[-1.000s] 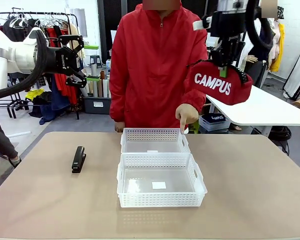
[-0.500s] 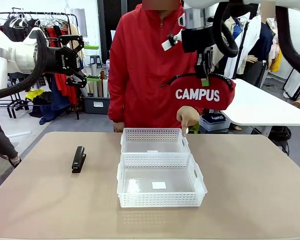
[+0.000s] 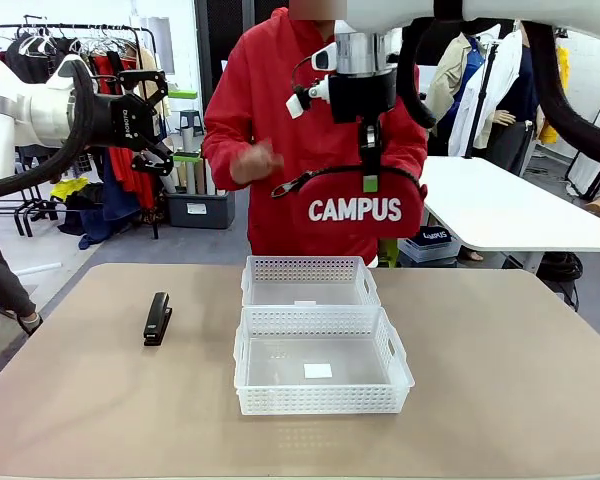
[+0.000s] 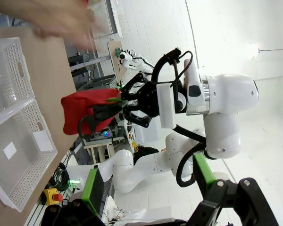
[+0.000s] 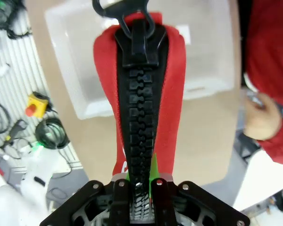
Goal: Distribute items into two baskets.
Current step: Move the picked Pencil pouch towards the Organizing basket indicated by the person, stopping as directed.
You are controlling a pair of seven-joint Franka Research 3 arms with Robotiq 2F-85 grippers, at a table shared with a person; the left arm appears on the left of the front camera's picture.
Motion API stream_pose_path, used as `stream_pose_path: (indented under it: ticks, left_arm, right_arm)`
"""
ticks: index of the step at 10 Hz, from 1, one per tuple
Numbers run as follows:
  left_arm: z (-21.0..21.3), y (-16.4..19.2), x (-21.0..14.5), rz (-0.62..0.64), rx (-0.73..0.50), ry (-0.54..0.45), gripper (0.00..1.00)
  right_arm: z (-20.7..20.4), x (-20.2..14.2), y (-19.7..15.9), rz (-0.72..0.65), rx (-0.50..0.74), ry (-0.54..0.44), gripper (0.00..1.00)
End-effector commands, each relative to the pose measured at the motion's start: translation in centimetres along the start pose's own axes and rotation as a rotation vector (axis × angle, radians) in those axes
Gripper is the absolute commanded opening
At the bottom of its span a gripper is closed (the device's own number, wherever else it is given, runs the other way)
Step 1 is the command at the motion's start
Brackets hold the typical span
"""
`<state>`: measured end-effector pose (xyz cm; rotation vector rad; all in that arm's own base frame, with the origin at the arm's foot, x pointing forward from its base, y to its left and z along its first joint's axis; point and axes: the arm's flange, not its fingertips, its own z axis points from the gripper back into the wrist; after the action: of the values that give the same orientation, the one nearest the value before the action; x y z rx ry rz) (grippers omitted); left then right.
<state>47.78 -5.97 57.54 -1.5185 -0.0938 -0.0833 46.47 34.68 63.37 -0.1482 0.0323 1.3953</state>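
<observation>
We see two white baskets side by side at the middle of the table [image 3: 500, 390], their long walls touching. The near basket [image 3: 318, 398] has a clear bottom, bare but for a small white label [image 3: 318, 371]. The far basket [image 3: 305, 270] is likewise bare inside, with its own label [image 3: 305, 302] at the wall next to the near one.

The red pouch [image 3: 368, 208] lies in neither basket. It hangs in the air above the far basket, well clear of its rim, with the white word CAMPUS facing us and the person's red jacket [image 3: 280, 90] behind it. The right gripper [image 3: 369, 172] points straight down and its jaws are clamped on the pouch's top edge. In the right wrist view we see the green pads pressed to either side of the black zip [image 5: 140, 108], and a basket blurred beneath the pouch.

The black stapler [image 3: 158, 318] lies flat on the table, well to the left of the baskets and touching nothing else.

The left gripper [image 3: 152, 118] is raised high at the left edge, away from the table. Its jaws stand wide apart and hold nothing. The person's hand [image 3: 255, 160] is lifted at chest height, apart from the pouch.
</observation>
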Motion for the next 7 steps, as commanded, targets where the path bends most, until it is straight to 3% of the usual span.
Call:
stream_pose_path:
  ticks: [1, 4, 6, 7]
  left_arm:
    - [0.1, -0.2, 0.0, -0.003, -0.002, -0.002, 1.00]
    - [0.1, -0.2, 0.0, -0.003, -0.002, -0.002, 1.00]
    - [0.1, -0.2, 0.0, -0.003, -0.002, -0.002, 1.00]
    - [0.1, -0.2, 0.0, -0.003, -0.002, -0.002, 1.00]
  right_arm:
    - [-1.7, -0.7, 0.5, 0.077, 0.037, -0.054, 0.00]
    - [-3.7, 0.3, 1.1, 0.130, 0.080, -0.045, 0.00]
    - [-3.2, 0.1, 1.0, 0.092, 0.053, -0.080, 0.00]
    - [-3.8, 1.2, 0.7, 0.099, 0.076, -0.015, 0.00]
